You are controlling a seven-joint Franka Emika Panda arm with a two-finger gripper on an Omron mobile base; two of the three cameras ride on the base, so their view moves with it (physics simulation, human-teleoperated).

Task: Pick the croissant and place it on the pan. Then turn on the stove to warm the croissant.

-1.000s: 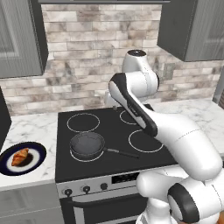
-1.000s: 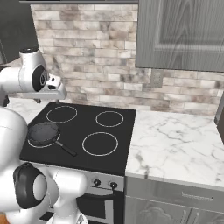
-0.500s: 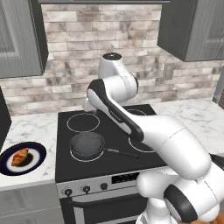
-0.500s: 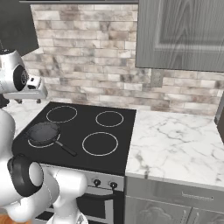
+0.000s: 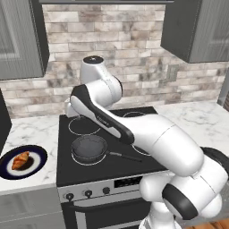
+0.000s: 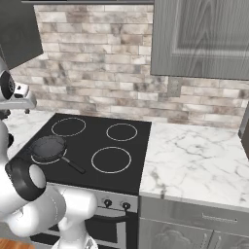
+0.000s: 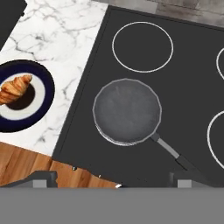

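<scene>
Zero grabbed so far: fingers [image 7: 43, 177] spread wide and empty, high over small dark grey frying pan [image 7: 127, 112]; next, swing over to golden crescent croissant [image 7: 15, 88] on dark blue white-ringed plate [image 7: 46, 94]

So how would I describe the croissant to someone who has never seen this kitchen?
Start at the black stove; on the marble counter to its left sits a dark blue plate. The croissant lies on that plate, a small golden-brown ridged crescent, unlike the empty grey pan on the stove's front left burner.
</scene>
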